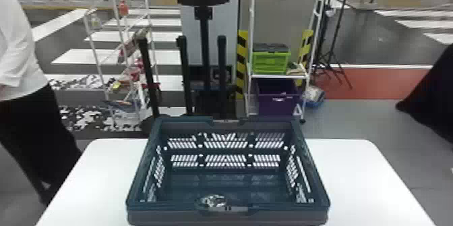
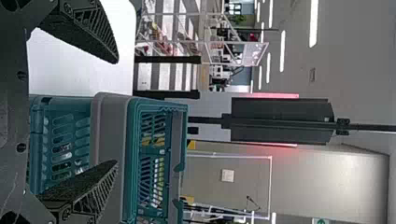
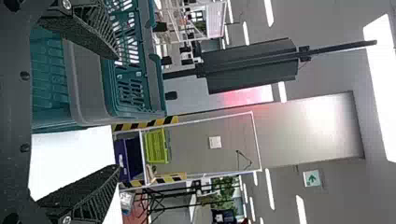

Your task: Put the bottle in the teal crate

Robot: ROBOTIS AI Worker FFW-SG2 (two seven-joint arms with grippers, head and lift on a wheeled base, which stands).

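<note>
The teal crate (image 1: 225, 205) stands upright and open-topped on the white table. A clear, shiny object that looks like the bottle (image 1: 213, 200) is low inside it, by the middle of the near wall and partly hidden by the rim. Through side slots of the crate (image 2: 109, 140) in the left wrist view, shiny bits show. My left gripper (image 2: 116, 111) is open with nothing between its fingertips, near the crate's left side. My right gripper (image 3: 117, 112), likewise open and holding nothing, is by the right side of the crate (image 3: 88, 84).
White table (image 1: 364, 181) extends on both sides of the crate. Beyond it are a black stand (image 1: 204, 39), a white rack (image 1: 118, 50) at left, and a shelf with a green box (image 1: 271, 61) above a purple bin (image 1: 278, 102). A person is at the far left.
</note>
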